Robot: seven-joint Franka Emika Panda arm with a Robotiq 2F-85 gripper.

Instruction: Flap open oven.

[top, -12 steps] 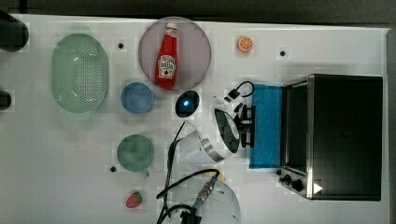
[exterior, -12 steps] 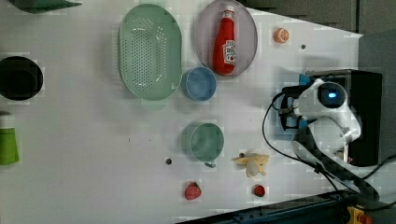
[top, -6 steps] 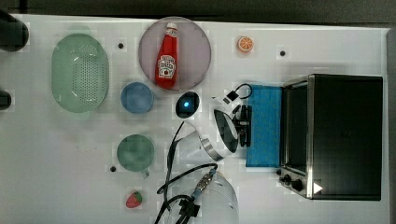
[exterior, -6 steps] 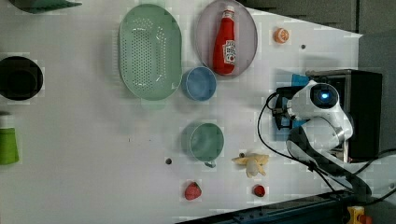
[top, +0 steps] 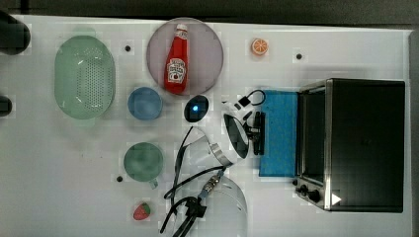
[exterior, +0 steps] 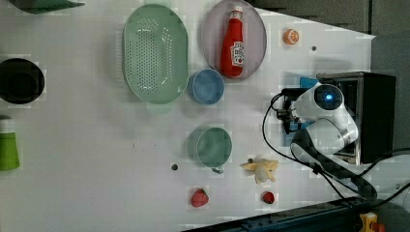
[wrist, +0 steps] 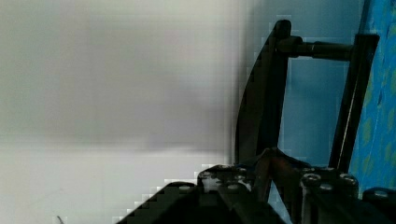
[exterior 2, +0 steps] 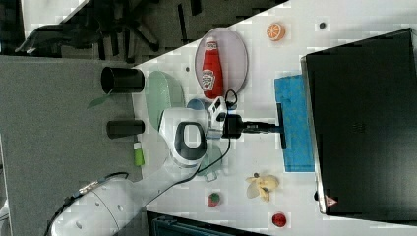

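Occlusions, crops and blur around the oven (top: 365, 143) front

Arm (exterior: 324, 128) covers most of the oven door and handle in the left view; fingertips hidden behind the wrist there. Top view: arm base (top: 217, 207) cut by the bottom edge, dark cup (top: 12, 32) cut at the top view's left. Wrist view: gripper (wrist: 271, 161) body cropped at the edge, handle bar (wrist: 264, 93) runs behind it, pale background blurred. Knobs (top: 309, 190) too small to read. Left view: green bottle (exterior: 7, 150) clipped at the left view's left.
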